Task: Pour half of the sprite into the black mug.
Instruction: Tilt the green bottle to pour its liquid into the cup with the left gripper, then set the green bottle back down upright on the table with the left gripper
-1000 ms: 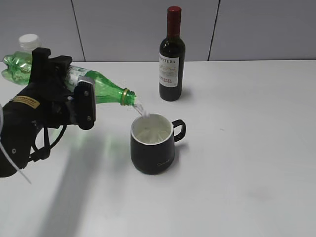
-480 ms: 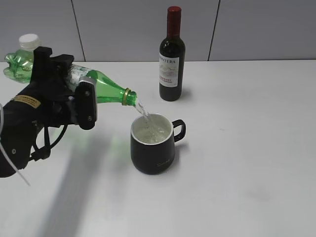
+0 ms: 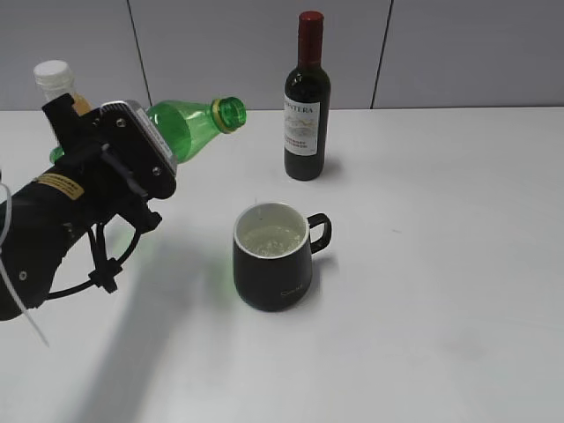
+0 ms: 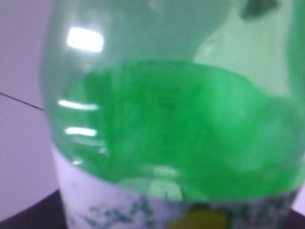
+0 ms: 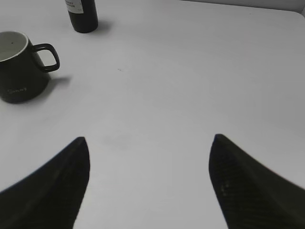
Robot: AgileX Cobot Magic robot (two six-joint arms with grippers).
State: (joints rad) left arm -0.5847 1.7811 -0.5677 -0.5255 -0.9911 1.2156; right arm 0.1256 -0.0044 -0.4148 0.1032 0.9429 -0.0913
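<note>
Sprite [image 3: 181,128] now tipped back up, mouth raised and well clear of mug [image 3: 271,257]; stream stopped since half a second ago. Grasped by left claw [image 3: 132,163], above tabletop [image 3: 458,264]. Mug holds liquid, so pour probably finished. Right claw [image 5: 147,176] released, idle.

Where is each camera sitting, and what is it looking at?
Exterior view: from the front, slanting down at the table, black mug, wine bottle; left arm showing, left gripper holding the sprite.
Left wrist view: pressed up against the sprite; no arm visible.
Right wrist view: low over the table, facing the mug; right gripper jaws apart.
Exterior and right wrist views share mug and wine bottle.
</note>
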